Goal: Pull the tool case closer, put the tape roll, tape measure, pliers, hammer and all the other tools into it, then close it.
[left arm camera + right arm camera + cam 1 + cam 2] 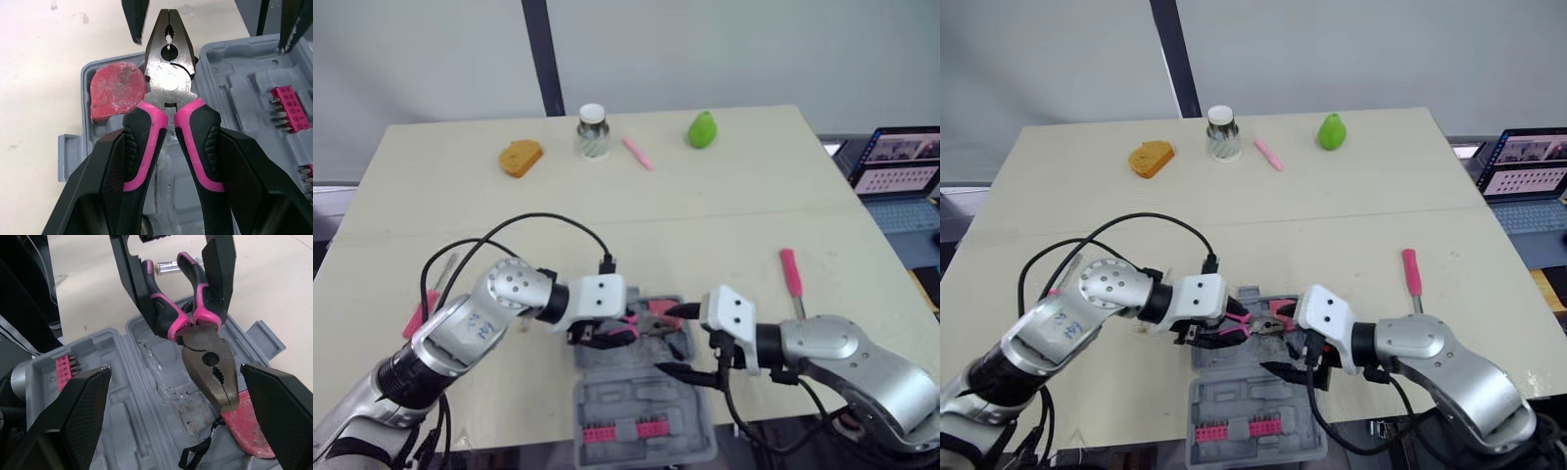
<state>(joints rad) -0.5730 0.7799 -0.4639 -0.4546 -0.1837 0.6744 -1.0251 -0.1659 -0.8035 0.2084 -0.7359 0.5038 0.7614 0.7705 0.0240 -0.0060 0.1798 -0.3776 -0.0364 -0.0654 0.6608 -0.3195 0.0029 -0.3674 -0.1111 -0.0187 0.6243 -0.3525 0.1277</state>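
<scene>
Fingers of the left claw, black and ribbed, pinch the two pink-and-black rubbery handles of the steel combination pliers. The pliers' shut, serrated nose hangs over the open grey moulded-plastic tool case; whether it touches the tray I cannot tell. Just beside the nose, a scuffed red rounded tape measure sits in a corner compartment. It is plain from the wrists but only partly seen between the claws from the head. The right claw faces the left one across the case, its textured fingers spread wide. A pink rack of screwdriver bits lines the case's other half, which overhangs the near edge of the pale wooden tabletop. A pink-handled screwdriver lies well apart to the right. A pink object at the left lies beside the arm. At the far edge stand an orange bread slice, a white-lidded jar, a pink pen and a green pear.
</scene>
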